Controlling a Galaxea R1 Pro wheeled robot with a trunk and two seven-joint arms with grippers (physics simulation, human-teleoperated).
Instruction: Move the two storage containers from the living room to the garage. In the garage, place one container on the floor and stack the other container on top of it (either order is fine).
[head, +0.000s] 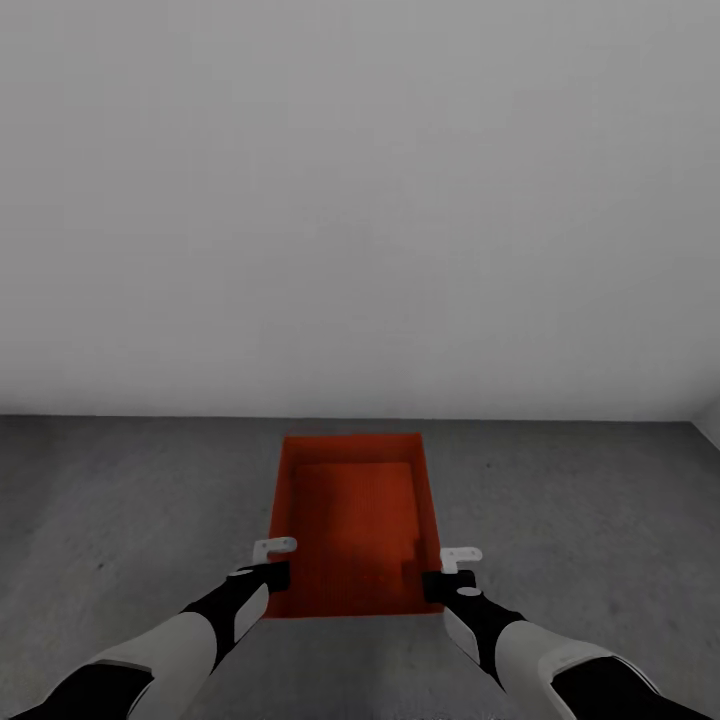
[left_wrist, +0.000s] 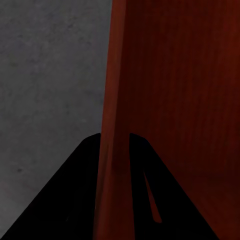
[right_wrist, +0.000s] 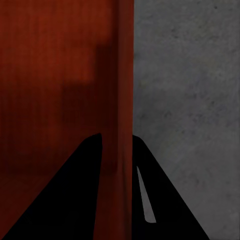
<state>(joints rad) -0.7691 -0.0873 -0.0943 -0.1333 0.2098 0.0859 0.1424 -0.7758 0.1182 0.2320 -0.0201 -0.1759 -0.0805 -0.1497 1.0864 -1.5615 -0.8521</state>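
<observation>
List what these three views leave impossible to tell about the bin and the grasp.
- Head view: whether the storage container rests on the concrete floor or hangs just above; its underside is hidden by its own walls.
- Head view: the second container and car lie beyond the frame.
- Wrist views: left end effector and right end effector straddle the walls; actual pad contact is lost in shadow.

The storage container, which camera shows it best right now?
The head view: the whole open-top storage container shows there against the grey floor, between the left gripper and the right gripper. Each wrist view gives just one thin side wall between dark fingers.
</observation>
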